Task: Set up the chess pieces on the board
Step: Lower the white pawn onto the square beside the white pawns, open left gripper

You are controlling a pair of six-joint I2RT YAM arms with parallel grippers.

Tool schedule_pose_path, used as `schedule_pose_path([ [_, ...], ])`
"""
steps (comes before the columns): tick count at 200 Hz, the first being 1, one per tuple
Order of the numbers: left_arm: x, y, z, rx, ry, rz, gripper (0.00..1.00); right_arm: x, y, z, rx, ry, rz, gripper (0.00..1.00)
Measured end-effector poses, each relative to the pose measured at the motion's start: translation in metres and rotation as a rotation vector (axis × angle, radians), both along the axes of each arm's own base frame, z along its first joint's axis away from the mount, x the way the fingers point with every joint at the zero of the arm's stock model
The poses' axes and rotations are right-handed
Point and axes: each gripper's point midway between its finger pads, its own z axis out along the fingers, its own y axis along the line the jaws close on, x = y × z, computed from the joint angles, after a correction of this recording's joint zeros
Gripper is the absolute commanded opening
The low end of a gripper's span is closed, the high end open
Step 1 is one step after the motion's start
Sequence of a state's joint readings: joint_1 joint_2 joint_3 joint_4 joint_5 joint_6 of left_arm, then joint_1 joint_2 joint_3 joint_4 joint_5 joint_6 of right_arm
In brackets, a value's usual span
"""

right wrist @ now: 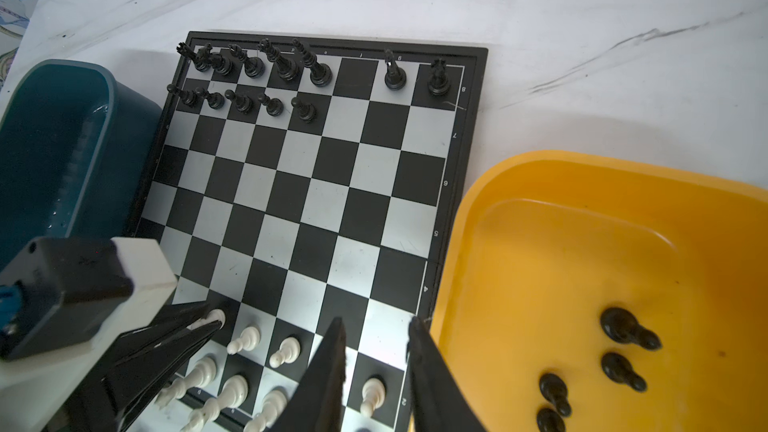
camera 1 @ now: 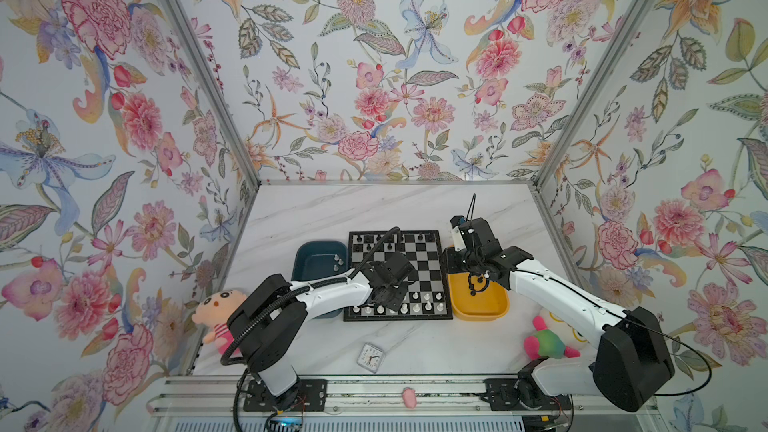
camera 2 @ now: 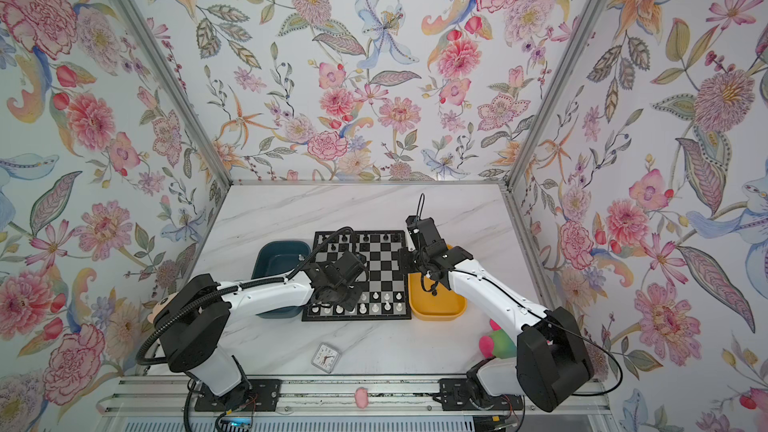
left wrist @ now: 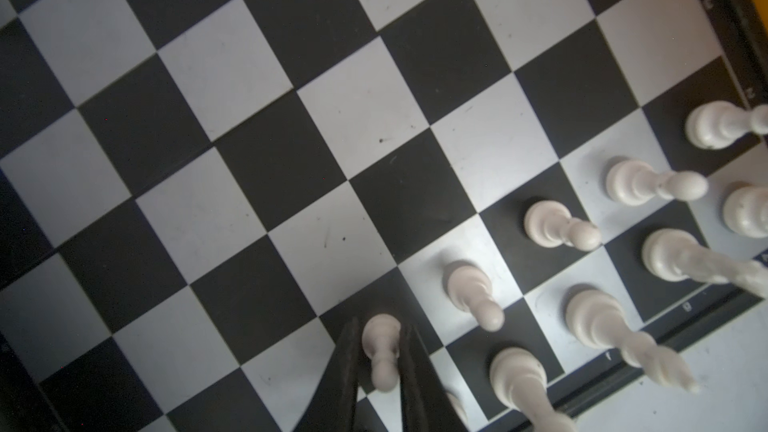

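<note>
Board, both top views: a square flat chessboard with black and silvery-grey checks [camera 1: 415, 268] lies on the white marbled tabletop [camera 1: 374, 209], between a dark teal plastic tray [camera 1: 318, 257] and a yellow plastic tray [camera 1: 478, 307].
Pieces, both top views: tiny black chess pieces [camera 1: 422, 237] stand in the far rows, tiny white chess pieces [camera 1: 417, 307] in the near rows.
Left gripper, a top view: the left gripper [camera 2: 338, 303] hangs over the board's near left part.
White pawn, left wrist view: a small white plastic pawn [left wrist: 380, 351] stands on a black square, in line with four other white pawns [left wrist: 548, 230].
Left gripper, left wrist view: its black fingers [left wrist: 345, 367] sit tight on either side of that pawn; whether they pinch it or stand just clear, I cannot tell.
Right gripper, right wrist view: the right gripper [right wrist: 376, 320] is released, jaws apart with nothing between them, above the board's near right corner beside the yellow tray.
Black pieces, right wrist view: four black pieces [right wrist: 627, 328] lie in the yellow tray.
</note>
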State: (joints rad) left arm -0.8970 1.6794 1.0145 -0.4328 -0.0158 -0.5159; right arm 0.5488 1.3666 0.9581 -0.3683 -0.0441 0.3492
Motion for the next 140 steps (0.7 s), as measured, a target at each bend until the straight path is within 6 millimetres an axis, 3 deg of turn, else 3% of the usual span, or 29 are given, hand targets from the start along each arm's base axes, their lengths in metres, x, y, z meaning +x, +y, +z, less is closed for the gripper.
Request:
schedule_pose_path([
  [140,0.011,-0.005,0.012,-0.01,-0.044,0.013,0.22,-0.002,-0.002,-0.001,-0.003,0.0,-0.002,0.29],
])
